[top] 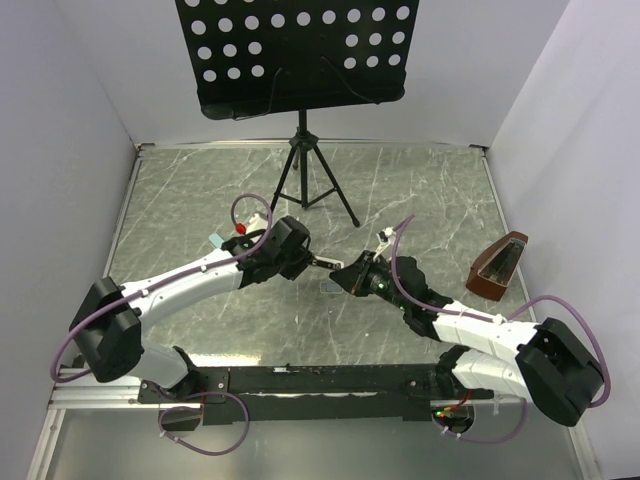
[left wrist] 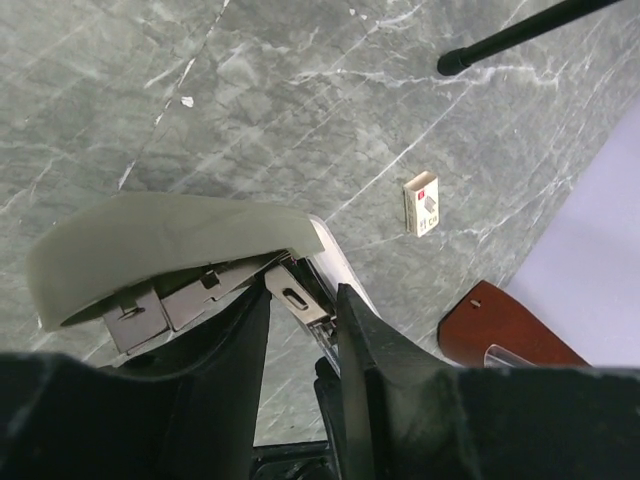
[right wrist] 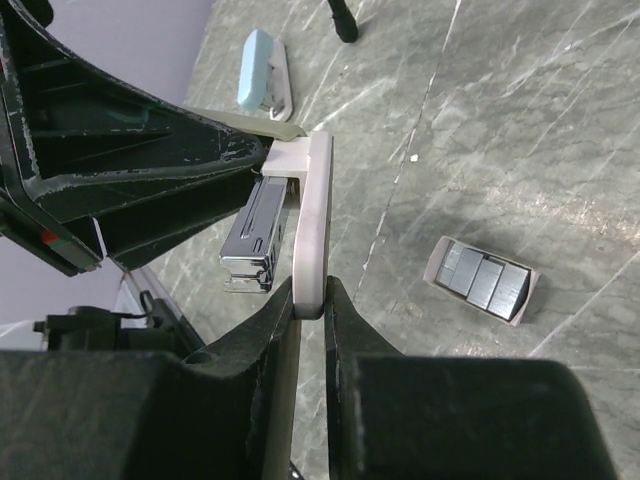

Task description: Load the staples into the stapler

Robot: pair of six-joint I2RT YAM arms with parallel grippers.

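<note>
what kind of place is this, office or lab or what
Most likely a robotics lab test cell, not an office: a marble-look tabletop boxed in by plain white walls, a left arm and right arm bolted at its near edge, and an unrelated music stand.

Open box of staples [right wrist: 484, 280] on marble table [right wrist: 540, 130], beige stapler [right wrist: 318, 200] clamped in right gripper [right wrist: 310, 300], blue stapler [right wrist: 258, 68] beyond.

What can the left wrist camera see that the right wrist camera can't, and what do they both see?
Only the left wrist: a small closed staple box and a reddish-brown wooden object. Only the right wrist: an open tray of staple strips, a light blue stapler, and the right tool shut on the grey stapler. Both: that opened stapler and the marble table.
</note>
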